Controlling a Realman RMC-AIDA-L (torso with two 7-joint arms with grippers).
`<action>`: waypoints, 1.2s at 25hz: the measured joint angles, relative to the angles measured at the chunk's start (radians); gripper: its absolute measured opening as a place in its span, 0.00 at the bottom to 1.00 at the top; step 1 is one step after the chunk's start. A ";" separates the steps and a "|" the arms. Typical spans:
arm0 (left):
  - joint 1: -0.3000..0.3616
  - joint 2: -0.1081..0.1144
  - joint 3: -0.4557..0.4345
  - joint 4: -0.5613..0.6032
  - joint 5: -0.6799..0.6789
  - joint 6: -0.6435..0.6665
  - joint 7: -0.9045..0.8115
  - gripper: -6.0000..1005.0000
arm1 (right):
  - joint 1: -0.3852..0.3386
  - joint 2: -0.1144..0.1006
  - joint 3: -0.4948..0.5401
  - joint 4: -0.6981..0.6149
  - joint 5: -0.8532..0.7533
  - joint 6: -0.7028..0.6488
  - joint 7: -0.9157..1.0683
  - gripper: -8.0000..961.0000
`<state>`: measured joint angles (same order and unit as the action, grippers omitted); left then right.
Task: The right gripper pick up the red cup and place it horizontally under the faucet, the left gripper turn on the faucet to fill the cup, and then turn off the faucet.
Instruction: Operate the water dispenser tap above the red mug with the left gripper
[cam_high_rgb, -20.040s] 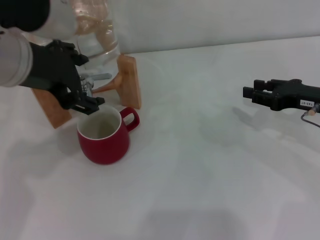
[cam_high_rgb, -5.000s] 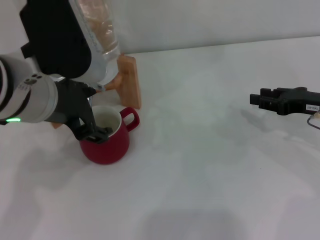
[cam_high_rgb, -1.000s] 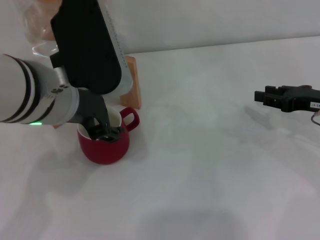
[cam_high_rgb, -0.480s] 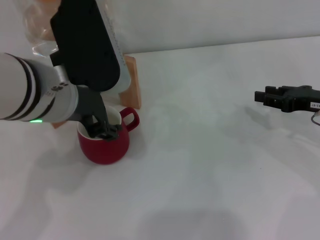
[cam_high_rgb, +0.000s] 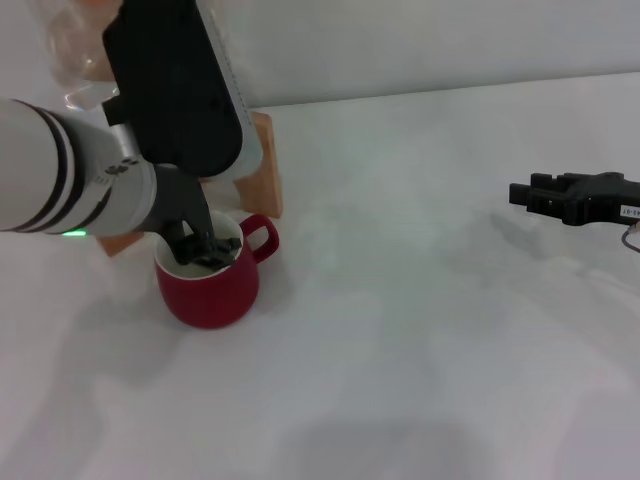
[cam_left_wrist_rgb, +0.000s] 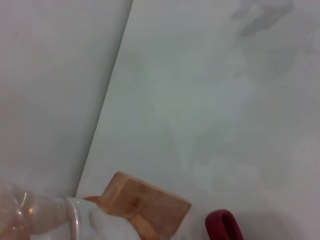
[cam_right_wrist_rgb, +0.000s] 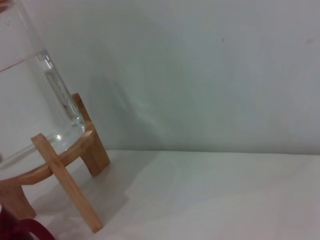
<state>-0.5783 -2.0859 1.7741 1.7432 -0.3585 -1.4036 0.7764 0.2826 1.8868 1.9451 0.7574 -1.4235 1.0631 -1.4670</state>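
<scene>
the red cup (cam_high_rgb: 207, 283) stands upright near the tabletop's far left corner, just before the wooden stand (cam_high_rgb: 262, 163); the left gripper (cam_high_rgb: 205, 250) hangs over its mouth, grip state unclear; the right gripper (cam_high_rgb: 532, 193) idles, seemingly released, at the right edge; filling looks done.

Looks like a lab test bench, not a kitchen. Bare white table (cam_high_rgb: 420, 330), plain white wall (cam_right_wrist_rgb: 200, 65) behind it at 12 o'clock, no sink or plumbing. Water comes from a clear jar (cam_right_wrist_rgb: 25, 100) on a wooden stand (cam_high_rgb: 262, 160) at 10 o'clock. Two robot arms over the table, one red cup (cam_high_rgb: 210, 290).
</scene>
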 joint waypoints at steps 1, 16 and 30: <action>0.000 0.000 -0.001 0.000 0.001 0.001 0.000 0.88 | 0.000 0.000 0.000 0.000 0.000 0.000 0.000 0.46; 0.000 0.000 0.004 0.000 0.031 0.012 -0.010 0.88 | 0.001 0.000 0.002 -0.001 0.000 0.000 -0.001 0.46; 0.000 0.000 0.004 0.001 0.048 0.015 -0.019 0.87 | 0.001 0.000 0.002 -0.001 0.000 0.000 -0.001 0.46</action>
<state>-0.5783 -2.0863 1.7785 1.7442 -0.3107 -1.3883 0.7579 0.2839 1.8868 1.9466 0.7560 -1.4235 1.0630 -1.4680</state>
